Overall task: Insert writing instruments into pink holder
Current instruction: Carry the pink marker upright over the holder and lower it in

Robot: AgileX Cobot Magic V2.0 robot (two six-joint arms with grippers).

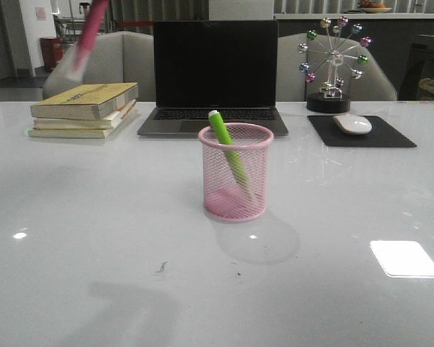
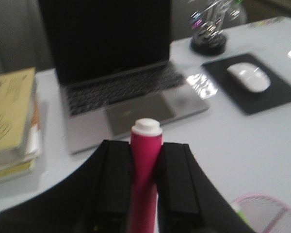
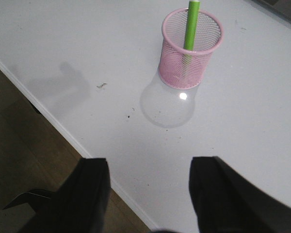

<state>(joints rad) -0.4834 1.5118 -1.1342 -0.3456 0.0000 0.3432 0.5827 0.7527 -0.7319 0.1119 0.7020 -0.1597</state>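
Note:
The pink holder (image 1: 236,173) stands upright mid-table, and the lime green marker (image 1: 228,148) leans inside it with its tip above the rim. In the left wrist view my left gripper (image 2: 145,150) is shut on the pink-red marker (image 2: 145,165), whose white end (image 2: 146,127) points up past the fingers. The front view shows that marker (image 1: 87,36) as a blur high at the far left, well away from the holder. A slice of the holder's rim (image 2: 266,213) shows low in the left wrist view. My right gripper (image 3: 149,165) hangs open and empty over the table's near edge, with holder (image 3: 190,48) and green marker (image 3: 190,26) ahead of it.
An open laptop (image 1: 215,72) stands behind the holder. A stack of books (image 1: 87,108) lies at the back left. A white mouse (image 1: 353,123) on a black pad (image 1: 369,136) and a ferris-wheel ornament (image 1: 335,65) are at the back right. The table's front edge (image 3: 63,128) borders brown floor.

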